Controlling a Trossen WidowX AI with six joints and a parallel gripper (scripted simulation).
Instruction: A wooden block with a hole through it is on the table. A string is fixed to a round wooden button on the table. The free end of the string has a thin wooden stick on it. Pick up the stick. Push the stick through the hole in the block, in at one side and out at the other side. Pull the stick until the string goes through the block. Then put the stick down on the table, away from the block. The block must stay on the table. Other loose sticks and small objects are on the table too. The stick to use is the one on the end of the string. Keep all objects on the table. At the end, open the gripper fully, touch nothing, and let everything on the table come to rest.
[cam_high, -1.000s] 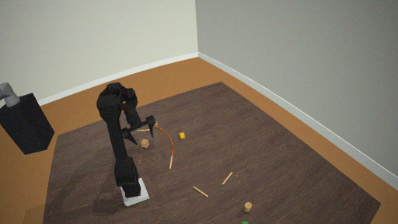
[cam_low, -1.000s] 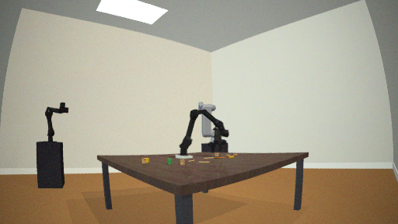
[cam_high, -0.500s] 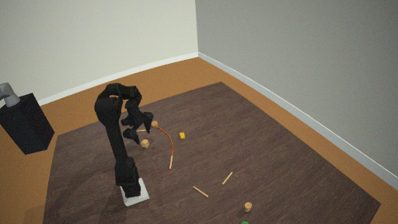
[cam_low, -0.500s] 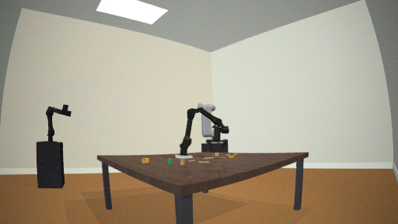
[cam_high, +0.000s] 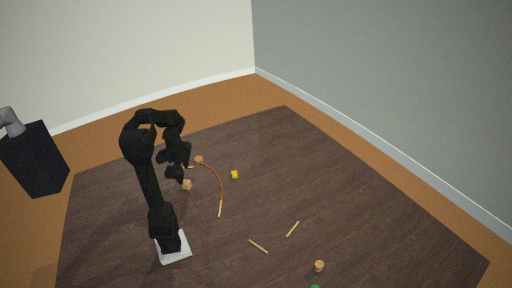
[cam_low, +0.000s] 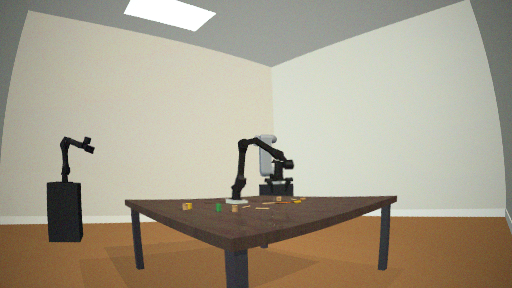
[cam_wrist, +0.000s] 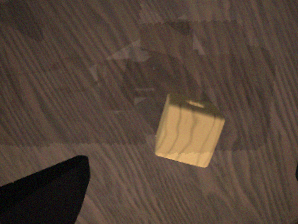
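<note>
The gripper (cam_high: 176, 167) hung above the dark wooden table (cam_high: 350, 210), its jaws spread wide and nothing between them. Clutter lay around it: a small yellow piece (cam_high: 234, 174) well off to one side of the gripper past the string, two loose sticks (cam_high: 292, 228) (cam_high: 258, 246) farther out toward the table's near edge, and a short wooden cylinder (cam_high: 319, 265) beyond them, with a green object (cam_high: 314, 286) at the frame's bottom edge. None of these lay between the gripper and the block.

The wooden block (cam_wrist: 189, 131) sat on the table directly beneath the gripper, just below its lower finger in the top view, tilted diagonally in the wrist view with a small light oval showing at its upper face; the hole's direction could not be made out. The round button (cam_high: 198, 159) rested just beside the gripper. From it the orange string (cam_high: 217, 179) curved away in an arc, ending at the thin stick (cam_high: 219, 208), which lay flat, well clear of the gripper, its long axis pointing roughly back toward the string's end and away from the block.

The arm (cam_high: 147, 180) rose steeply from its white base plate (cam_high: 187, 251), folded over at the elbow and pointed the wrist downward. One dark finger (cam_wrist: 40, 209) filled the wrist view's lower left corner.
</note>
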